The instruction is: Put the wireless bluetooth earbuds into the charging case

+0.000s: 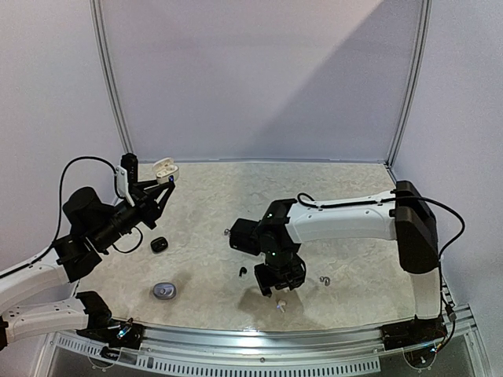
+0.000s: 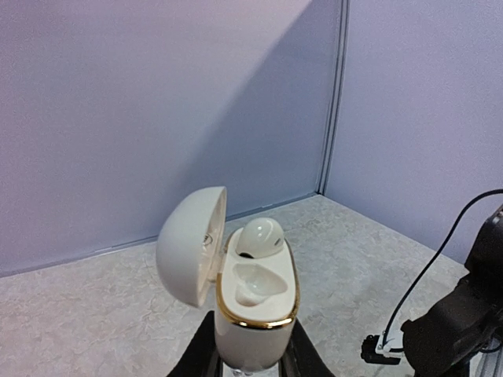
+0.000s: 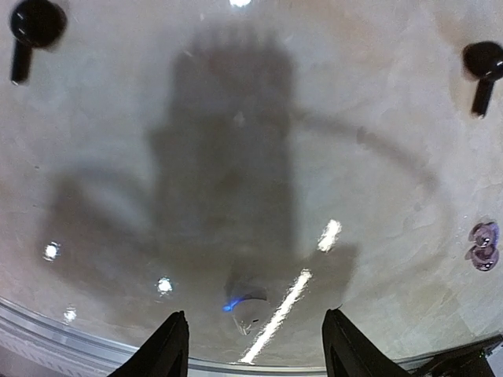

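Nearest, right gripper (image 3: 253,314) spread wide, empty, hanging over table (image 3: 236,157). Loose there: black buds (image 3: 31,23) either side, silvery bud (image 3: 482,245) off right. Probably light, slick, hard; best pinched across the body. Farther back, left gripper (image 2: 251,357) clamped on case (image 2: 255,318) in the air, lid (image 2: 191,243) open: white bud (image 2: 261,236) seated, near socket (image 2: 253,284) empty.

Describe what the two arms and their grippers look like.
Both arms have white tubular links joined by bulky black joints. The left arm carries a looping black cable. The right arm has a thin black cable beside its upright link. The left gripper and right gripper each end in two black tapering fingers. No markings are legible.
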`<action>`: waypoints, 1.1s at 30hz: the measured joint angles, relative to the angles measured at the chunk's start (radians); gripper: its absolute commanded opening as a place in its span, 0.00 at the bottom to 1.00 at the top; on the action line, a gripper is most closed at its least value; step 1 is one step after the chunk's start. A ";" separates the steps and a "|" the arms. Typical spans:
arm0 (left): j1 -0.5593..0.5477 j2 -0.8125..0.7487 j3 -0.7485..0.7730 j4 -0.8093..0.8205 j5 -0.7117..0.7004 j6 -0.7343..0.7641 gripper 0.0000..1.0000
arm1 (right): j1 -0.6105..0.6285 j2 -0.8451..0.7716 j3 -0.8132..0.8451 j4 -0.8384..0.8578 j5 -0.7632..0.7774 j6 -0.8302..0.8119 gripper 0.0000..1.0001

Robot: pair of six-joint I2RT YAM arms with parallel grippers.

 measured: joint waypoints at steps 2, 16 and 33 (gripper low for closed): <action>0.000 0.000 -0.002 0.000 0.002 0.000 0.00 | 0.000 0.026 0.000 -0.014 -0.021 -0.009 0.57; 0.000 0.000 -0.003 0.000 0.025 -0.001 0.00 | -0.001 0.064 -0.034 -0.003 -0.073 -0.056 0.35; 0.000 0.000 -0.004 0.000 0.030 -0.001 0.00 | -0.006 0.031 -0.091 0.056 -0.112 -0.052 0.29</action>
